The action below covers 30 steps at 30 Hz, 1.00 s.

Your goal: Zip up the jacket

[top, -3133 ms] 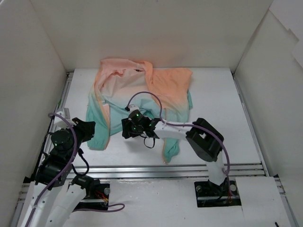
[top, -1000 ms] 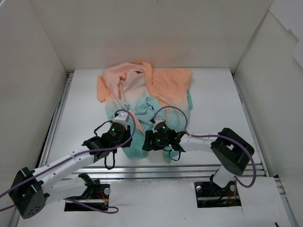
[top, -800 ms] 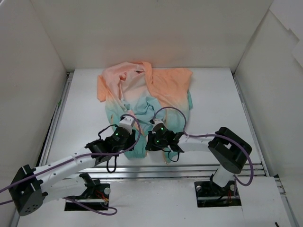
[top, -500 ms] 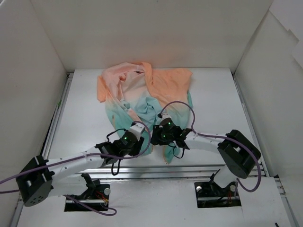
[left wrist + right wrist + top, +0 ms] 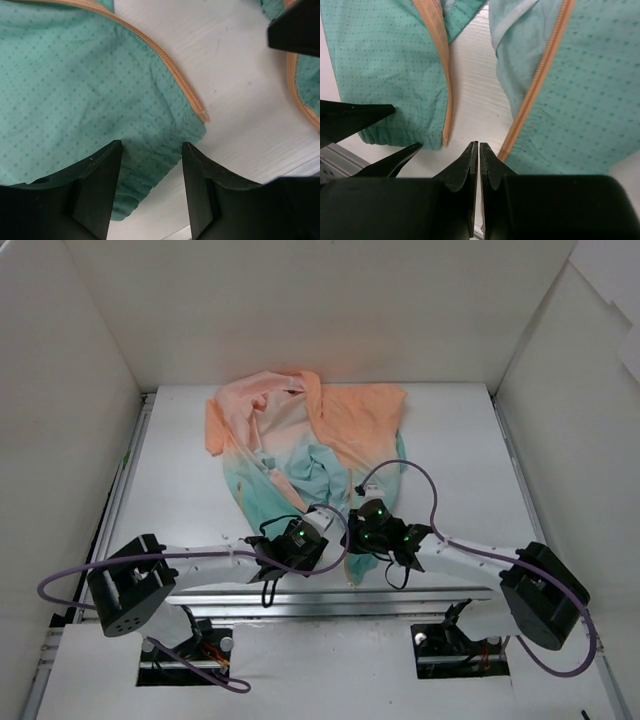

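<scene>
On the white table [image 5: 460,470], the jacket [image 5: 340,425] lies spread out, unzipped.
Over its green hem corner the left claw [image 5: 150,150] hangs open; the right claw [image 5: 479,146] is pinched closed on nothing, between the two orange zipper edges [image 5: 442,75].

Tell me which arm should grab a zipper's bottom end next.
Left. The left gripper is open over the hem of the jacket, right beside the zipper end. The right gripper is shut on nothing, over bare table between the two zipper edges.
</scene>
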Each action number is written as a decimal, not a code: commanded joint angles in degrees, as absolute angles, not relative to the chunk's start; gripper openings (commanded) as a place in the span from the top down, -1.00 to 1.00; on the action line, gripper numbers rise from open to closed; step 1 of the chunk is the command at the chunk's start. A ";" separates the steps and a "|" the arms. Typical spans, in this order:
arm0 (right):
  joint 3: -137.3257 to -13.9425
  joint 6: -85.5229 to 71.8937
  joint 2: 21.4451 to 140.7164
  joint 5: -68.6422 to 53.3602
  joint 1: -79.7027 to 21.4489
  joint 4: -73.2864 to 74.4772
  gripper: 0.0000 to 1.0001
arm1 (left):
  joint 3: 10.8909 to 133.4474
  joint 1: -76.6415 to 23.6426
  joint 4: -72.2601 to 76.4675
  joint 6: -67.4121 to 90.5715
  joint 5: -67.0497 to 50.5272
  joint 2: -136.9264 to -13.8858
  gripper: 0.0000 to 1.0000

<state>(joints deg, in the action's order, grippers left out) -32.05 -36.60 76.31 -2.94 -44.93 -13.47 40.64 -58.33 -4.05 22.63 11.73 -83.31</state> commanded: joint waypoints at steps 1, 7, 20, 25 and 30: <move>-31.03 -38.41 71.99 0.87 -44.47 -14.24 0.93 | 43.16 -59.33 -1.41 22.23 14.14 -86.12 0.06; -29.18 -38.76 65.57 4.22 -43.60 -11.69 0.64 | 41.14 -60.38 1.30 23.99 16.34 -89.21 0.30; -34.01 -39.20 60.90 -1.13 -45.00 -10.53 1.00 | 38.23 -60.38 4.22 34.69 20.39 -72.79 1.00; -39.72 -41.04 66.69 -2.46 -48.16 -12.74 0.22 | 37.97 -57.84 3.08 43.23 20.57 -65.05 1.00; -43.15 -45.87 70.84 -4.75 -49.04 -17.93 0.00 | 37.53 -57.83 1.94 50.34 26.18 -60.56 1.00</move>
